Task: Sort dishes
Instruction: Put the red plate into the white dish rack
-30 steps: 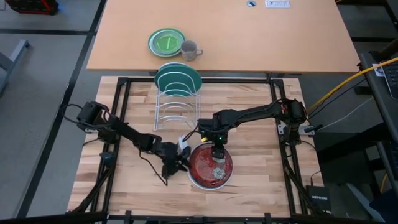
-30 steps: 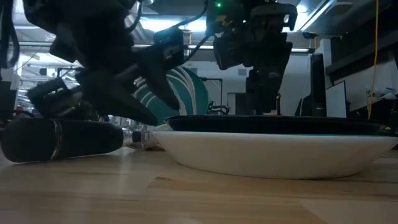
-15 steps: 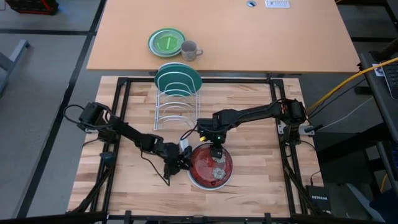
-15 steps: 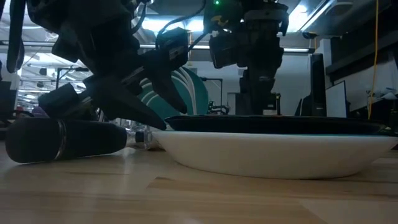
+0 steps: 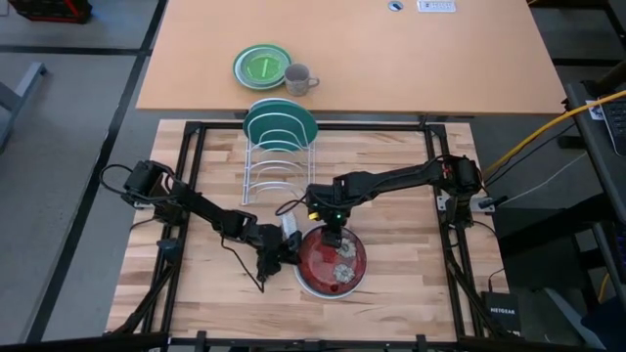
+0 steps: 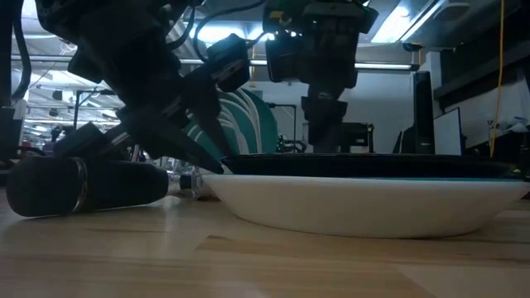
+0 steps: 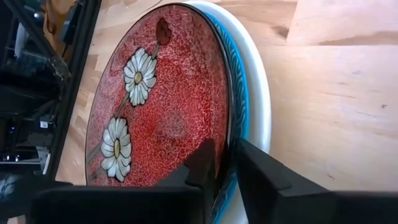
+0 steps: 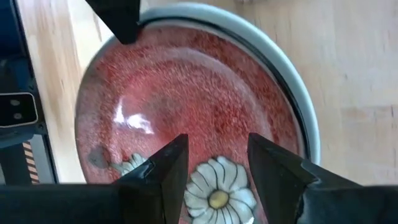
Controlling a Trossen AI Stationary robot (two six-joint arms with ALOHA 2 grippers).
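Note:
A dark red patterned plate (image 5: 333, 259) lies on top of a stack near the table's front middle. Under it are a light blue plate (image 7: 240, 106) and a white plate (image 7: 261, 93). A teal plate (image 5: 281, 121) stands on edge in the far end of the wire rack (image 5: 277, 171). My left gripper (image 5: 290, 251) is at the stack's left rim, shut on the red plate. My right gripper (image 5: 334, 238) hangs open over the red plate's far part, with daisy pattern showing between its fingers (image 8: 155, 174). My left gripper pinches the red plate's left rim (image 7: 227, 146) between its two fingers. One finger (image 7: 200, 163) lies on the plate's upper face and the other (image 7: 258, 171) is outside the rim. The fingers slant down from the table's left. The plate lies flat on the stack.
A small green plate (image 5: 261, 66) and a grey mug (image 5: 298, 78) sit on the tan table beyond the rack. The rack's near slots hold nothing. Black frame bars run along the wooden table's left, right and far sides.
My left gripper has shut on the red plate's rim and rolled slightly, staying in place. My right gripper has tipped and swung a little toward the table's left, above the plate. The plates have kept still.

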